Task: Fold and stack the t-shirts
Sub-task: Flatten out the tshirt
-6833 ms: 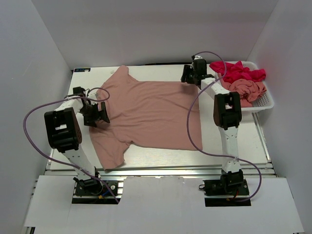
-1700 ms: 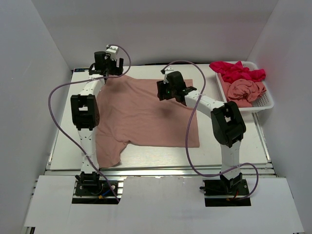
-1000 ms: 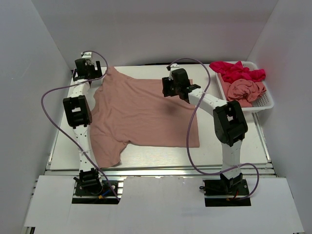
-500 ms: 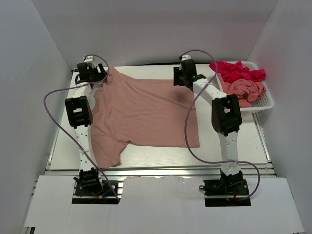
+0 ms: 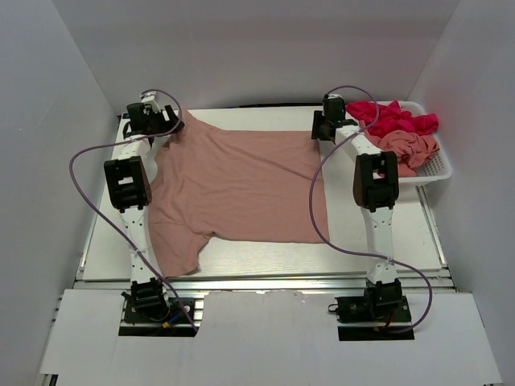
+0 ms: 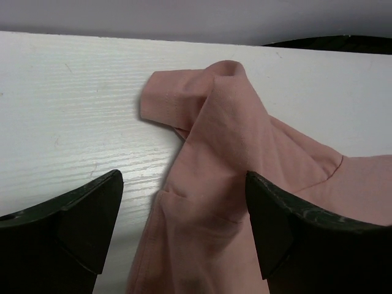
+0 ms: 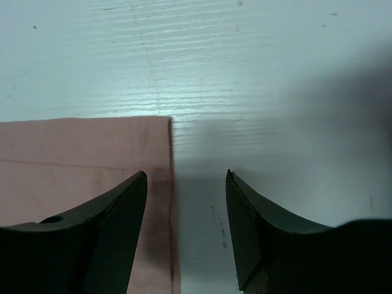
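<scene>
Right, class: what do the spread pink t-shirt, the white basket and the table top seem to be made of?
Pink t-shirt: soft matte knit, probably cotton; it drapes in folds and shows a stitched hem.
White basket: likely moulded plastic; perforated walls, stiff rim.
Table top: white, faintly grained board, perhaps painted wood or laminate.

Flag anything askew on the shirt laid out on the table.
The salmon t-shirt lies mostly flat, but its far sleeve, in front of the open left gripper, is folded over on itself and bunched. Nothing else stands out.
</scene>
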